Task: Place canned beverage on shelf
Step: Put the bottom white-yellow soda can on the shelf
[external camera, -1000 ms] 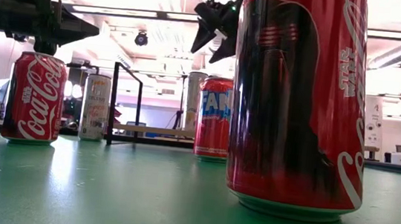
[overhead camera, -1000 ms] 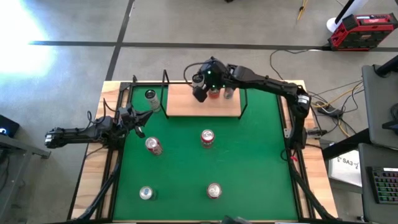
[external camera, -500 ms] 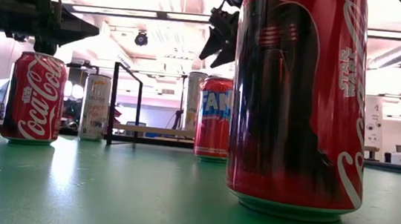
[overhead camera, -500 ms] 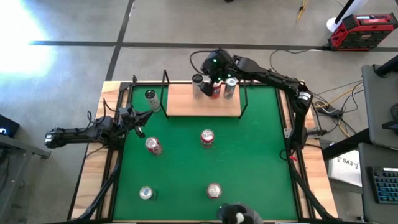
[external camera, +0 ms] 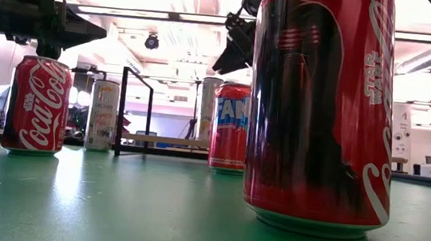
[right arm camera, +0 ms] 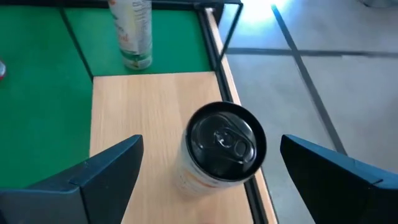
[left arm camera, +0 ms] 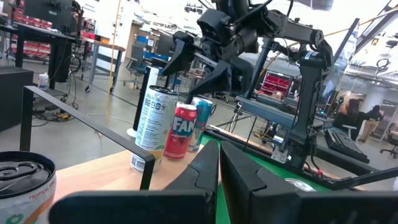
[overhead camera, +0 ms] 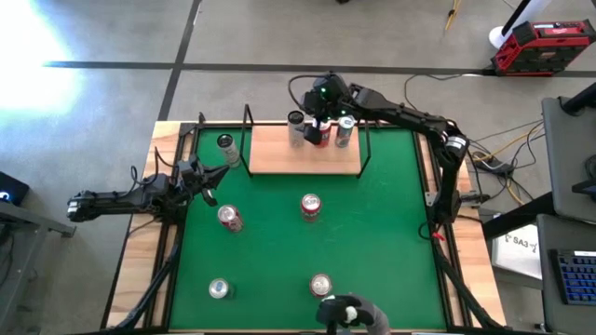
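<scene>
While right pincer (right arm camera: 205, 171) gapes wide, empty, black-topped can (right arm camera: 225, 144) stands below on shelf (right arm camera: 143, 124).

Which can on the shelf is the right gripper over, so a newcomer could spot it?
Find the wooden shelf at the far edge of the green mat. Three cans stand along its back edge, and the open right gripper is above them. It is the tall white can at the row's left end, the only one with a black lid.

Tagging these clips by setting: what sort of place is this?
Probably a robotics lab or workshop: a green mat with cans under two arms, workbenches behind, and a red tool case on the concrete floor.
</scene>
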You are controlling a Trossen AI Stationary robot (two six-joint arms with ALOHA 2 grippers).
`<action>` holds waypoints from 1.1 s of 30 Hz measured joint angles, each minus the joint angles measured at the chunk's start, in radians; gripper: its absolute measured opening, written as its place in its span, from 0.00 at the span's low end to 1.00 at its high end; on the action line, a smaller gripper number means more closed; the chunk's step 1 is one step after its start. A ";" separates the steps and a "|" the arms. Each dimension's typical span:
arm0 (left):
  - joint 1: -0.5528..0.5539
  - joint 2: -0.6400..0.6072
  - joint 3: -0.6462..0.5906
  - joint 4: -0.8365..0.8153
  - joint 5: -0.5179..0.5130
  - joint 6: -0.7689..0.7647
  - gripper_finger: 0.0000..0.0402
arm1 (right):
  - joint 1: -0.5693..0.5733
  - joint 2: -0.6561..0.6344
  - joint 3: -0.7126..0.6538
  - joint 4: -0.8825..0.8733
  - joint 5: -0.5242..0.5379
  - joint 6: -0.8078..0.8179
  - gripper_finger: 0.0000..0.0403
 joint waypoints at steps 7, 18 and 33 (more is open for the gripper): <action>0.000 0.000 0.000 0.000 0.000 0.000 0.00 | -0.010 0.005 -0.001 0.010 -0.010 -0.005 0.92; 0.000 0.000 0.000 0.000 0.000 0.000 0.00 | -0.028 0.062 -0.003 0.084 -0.018 -0.005 0.92; 0.000 0.000 0.000 0.000 0.000 0.000 0.00 | -0.040 0.115 -0.002 0.130 -0.066 0.033 0.92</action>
